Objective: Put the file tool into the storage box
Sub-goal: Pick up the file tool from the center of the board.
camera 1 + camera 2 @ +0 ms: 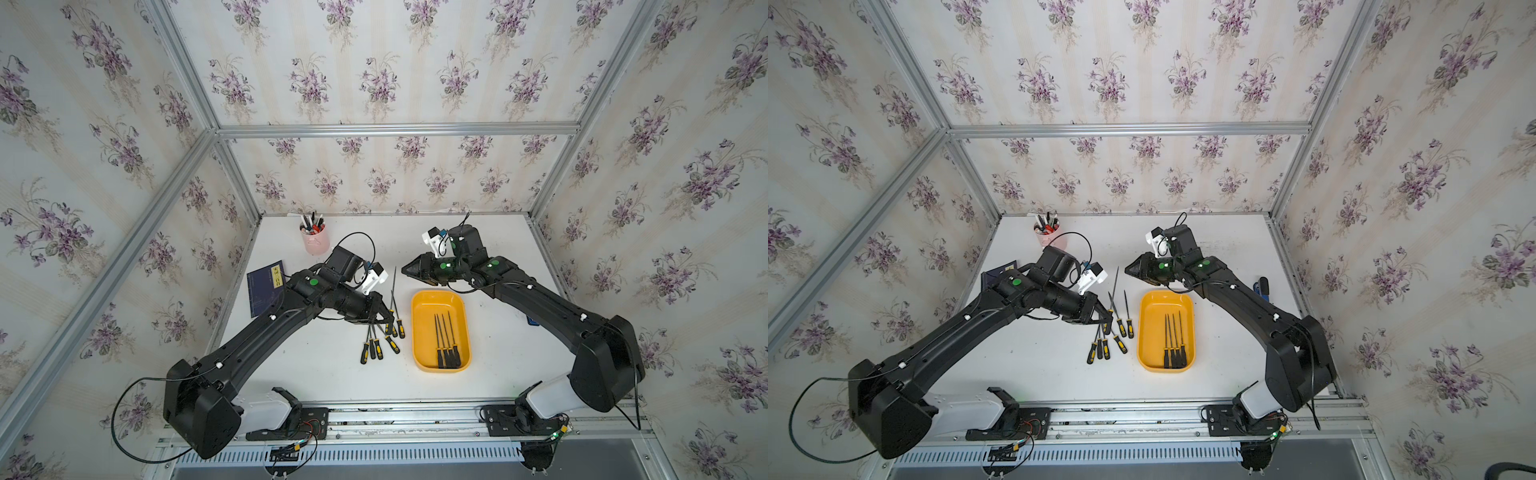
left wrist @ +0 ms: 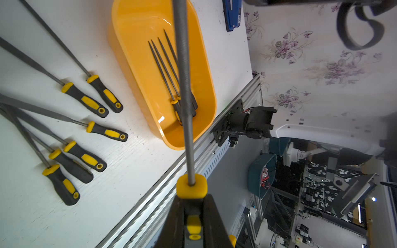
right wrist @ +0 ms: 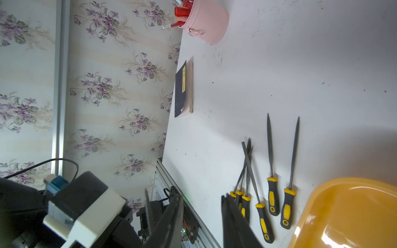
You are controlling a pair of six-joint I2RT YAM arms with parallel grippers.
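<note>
**Held file waiting just left of the box, axis already lined up**

The file [image 1: 394, 276] is hanging clear of the table, pinched by its black-and-yellow handle [image 2: 191, 189]. Its steel shaft is pointing away from the robot's base toward the back wall. The left gripper [image 1: 381, 311] is clamping that handle between its jaws, as the left wrist view makes plain.

The storage box [image 1: 436, 303] is sitting on the table just to the right of this gripper. Its long side is running much the same way as the file's shaft. Four files [image 1: 446, 340] are lying inside it, handles toward the robot.

The coming move is probably a handover, with the right gripper closing on the file's shaft before the left gripper lets go.

Six loose files [image 1: 376, 347] are lying on the table under and beside the left gripper. The right gripper [image 3: 202, 214] is hovering near the box's far end, jaws parted and empty. It is nearer that end, but the left arm is the one carrying.
</note>
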